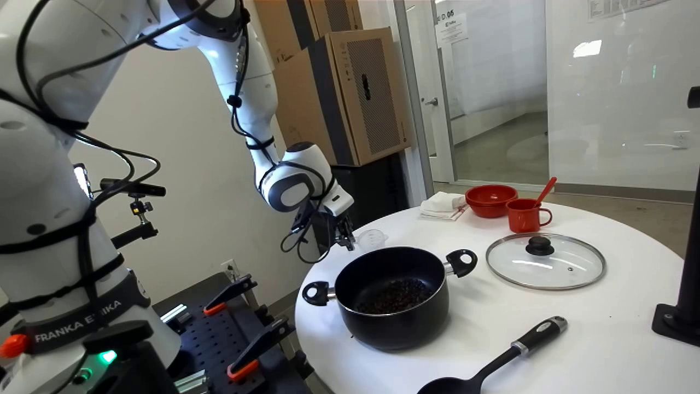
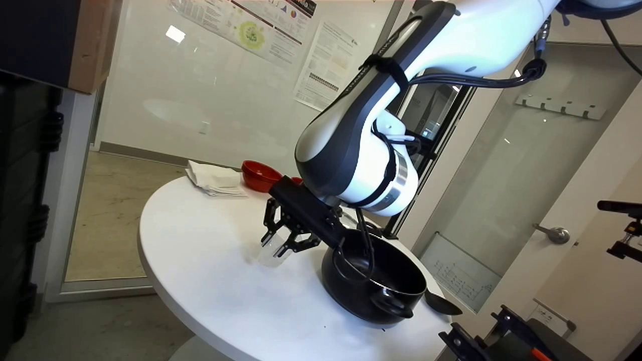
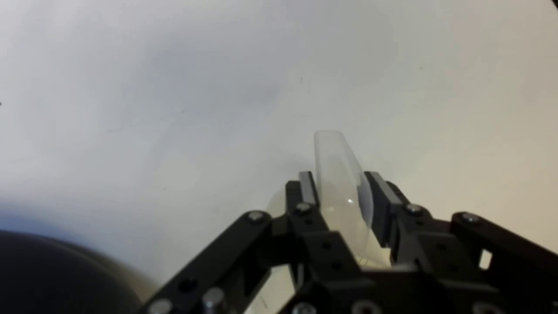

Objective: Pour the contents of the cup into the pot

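Two-fingered release of clear cup (image 3: 336, 181) by gripper (image 2: 271, 248), from both sides in wrist view. In exterior view, clock centred on pot (image 1: 394, 332), upright on white table (image 1: 601, 323): between eleven and twelve, cup; at one, folded cloth (image 1: 440, 203); at two, red mug (image 1: 523, 219); between two and three, glass lid (image 1: 552, 260); at four, black utensil (image 1: 495, 361). Inside pot: dark bits (image 1: 402, 294).
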Robot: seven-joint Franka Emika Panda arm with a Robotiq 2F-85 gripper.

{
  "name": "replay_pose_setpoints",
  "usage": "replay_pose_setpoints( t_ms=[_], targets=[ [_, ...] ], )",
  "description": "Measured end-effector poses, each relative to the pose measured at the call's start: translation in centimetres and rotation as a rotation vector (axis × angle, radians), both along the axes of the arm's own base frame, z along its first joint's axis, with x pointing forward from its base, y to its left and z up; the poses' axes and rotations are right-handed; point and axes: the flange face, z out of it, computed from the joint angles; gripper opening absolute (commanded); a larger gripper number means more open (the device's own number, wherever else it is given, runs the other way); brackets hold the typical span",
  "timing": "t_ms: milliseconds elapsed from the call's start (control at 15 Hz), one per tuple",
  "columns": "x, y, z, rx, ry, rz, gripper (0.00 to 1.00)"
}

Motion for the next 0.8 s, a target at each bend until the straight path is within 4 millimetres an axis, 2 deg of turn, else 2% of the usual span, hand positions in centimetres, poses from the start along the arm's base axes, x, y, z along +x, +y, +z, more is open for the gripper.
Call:
replay_pose_setpoints(
  t_ms=[267, 533, 800],
  targets=[
    [-0.6, -0.2, -0.9, -0.002, 0.06, -0.009, 0.97],
    [-1.0, 0.1, -1.0, 0.026, 0.155, -0.041, 1.0],
    [-1.4, 0.4, 1.1, 0.07, 0.317, -0.098, 1.0]
  ],
)
